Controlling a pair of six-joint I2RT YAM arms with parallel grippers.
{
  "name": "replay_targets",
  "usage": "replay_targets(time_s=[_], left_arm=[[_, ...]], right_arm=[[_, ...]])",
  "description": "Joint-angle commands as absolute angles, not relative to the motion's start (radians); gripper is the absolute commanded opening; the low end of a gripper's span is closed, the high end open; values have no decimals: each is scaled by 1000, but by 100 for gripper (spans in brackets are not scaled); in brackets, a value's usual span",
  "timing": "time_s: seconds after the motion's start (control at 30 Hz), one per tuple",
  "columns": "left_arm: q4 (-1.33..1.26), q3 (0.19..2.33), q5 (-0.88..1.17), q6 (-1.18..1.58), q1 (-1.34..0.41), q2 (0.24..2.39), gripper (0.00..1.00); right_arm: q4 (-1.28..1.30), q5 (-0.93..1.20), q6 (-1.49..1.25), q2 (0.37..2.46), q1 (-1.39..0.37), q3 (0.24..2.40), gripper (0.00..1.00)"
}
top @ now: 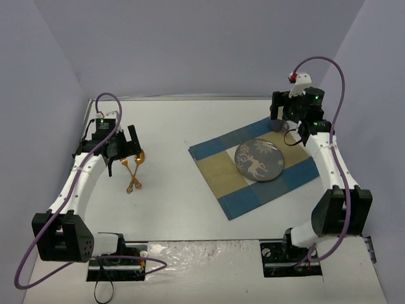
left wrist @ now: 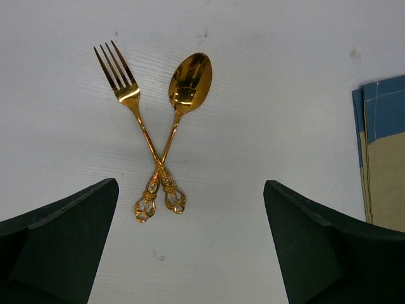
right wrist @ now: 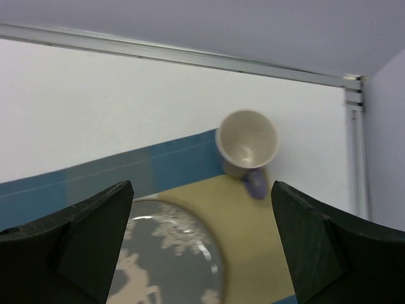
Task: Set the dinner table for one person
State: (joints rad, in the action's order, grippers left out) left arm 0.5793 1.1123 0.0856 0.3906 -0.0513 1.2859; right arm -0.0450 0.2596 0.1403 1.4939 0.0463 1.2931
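Evidently our right hand (right wrist: pixel 201 190) held nothing: its fingers stood wide apart above the far side of the placemat (right wrist: pixel 126 171). Just beyond them the mug (right wrist: pixel 247 142) stood upright on the mat's far edge, with its handle towards us. We judged that spot sensible, since it is past the plate (right wrist: pixel 171 253) and apart from it, where a diner would reach for a drink. The grey plate lay flat on the middle of the checked mat.

Our left hand (left wrist: pixel 190 215) was spread just as wide and equally empty, hovering over the fork (left wrist: pixel 140 123) and the spoon (left wrist: pixel 190 82). Both lay on the bare white table (top: pixel 171 126), well left of the mat, crossed near their ornate handles. We could not tell which lay on top. We took the wide spread as readiness to come down on one of them. The crossing mattered, because lifting one could drag the other. The table itself lay under everything, with the mat to the right of its centre and the cutlery not yet beside the plate.
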Motion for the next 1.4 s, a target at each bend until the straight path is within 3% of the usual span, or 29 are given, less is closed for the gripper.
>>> replay_targets(time_s=[0.0,0.23,0.57,1.37], left_arm=[[577,1099,42,437,-54,1303,97],[579,1096,-13,461,-50,1379,97],[589,1144,-40,497,-32,1545,88],[457,1096,-39,600,36,1672,47]], right_arm=[[-131,175,-93,1305,-62,1164,89],[-259,311,-310,1052,-137,924,96],[-243,384,-351,771,-150,699,97],[-141,434,-334,611,-169,665,100]])
